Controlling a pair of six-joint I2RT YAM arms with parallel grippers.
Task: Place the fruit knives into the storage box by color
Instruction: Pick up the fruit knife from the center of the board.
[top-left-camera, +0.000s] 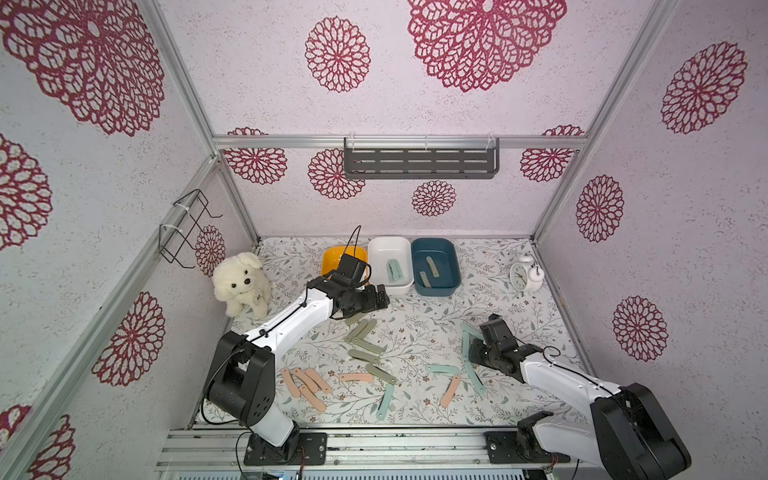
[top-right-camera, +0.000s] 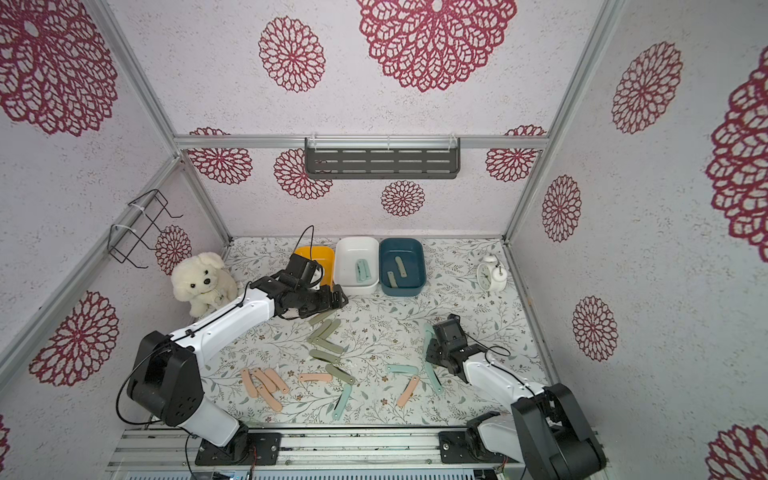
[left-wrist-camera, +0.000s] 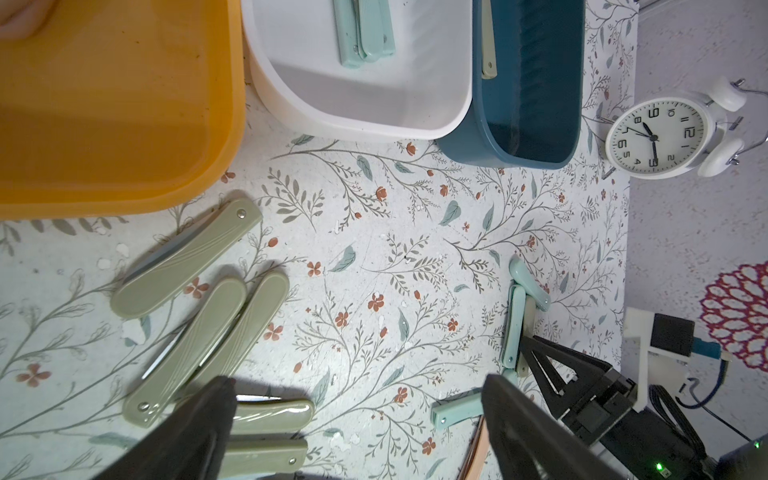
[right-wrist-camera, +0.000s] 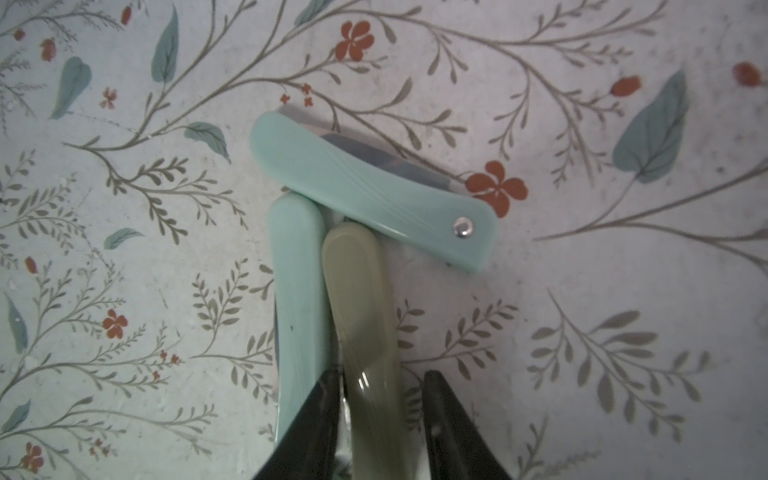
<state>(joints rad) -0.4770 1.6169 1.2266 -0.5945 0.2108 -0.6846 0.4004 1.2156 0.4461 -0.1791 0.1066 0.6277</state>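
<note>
Fruit knives lie scattered on the floral table in both top views: a sage-green cluster (top-left-camera: 361, 332), a peach-pink group (top-left-camera: 305, 382) and mint-teal ones (top-left-camera: 442, 368). At the back stand a yellow box (top-left-camera: 332, 253), a white box (top-left-camera: 388, 245) holding teal knives (top-left-camera: 394, 270) and a blue box (top-left-camera: 434, 243) holding sage knives (top-left-camera: 430, 266). My left gripper (left-wrist-camera: 359, 380) hangs wide open and empty in front of the boxes. My right gripper (right-wrist-camera: 380, 376) is low at the table, its jaws narrowly apart astride a sage knife (right-wrist-camera: 357, 291), which lies beside a teal knife (right-wrist-camera: 297, 270).
A white plush dog (top-left-camera: 243, 284) sits at the back left and a white alarm clock (top-left-camera: 524, 274) at the back right. A grey shelf (top-left-camera: 420, 162) hangs on the back wall, a wire rack (top-left-camera: 185, 228) on the left wall.
</note>
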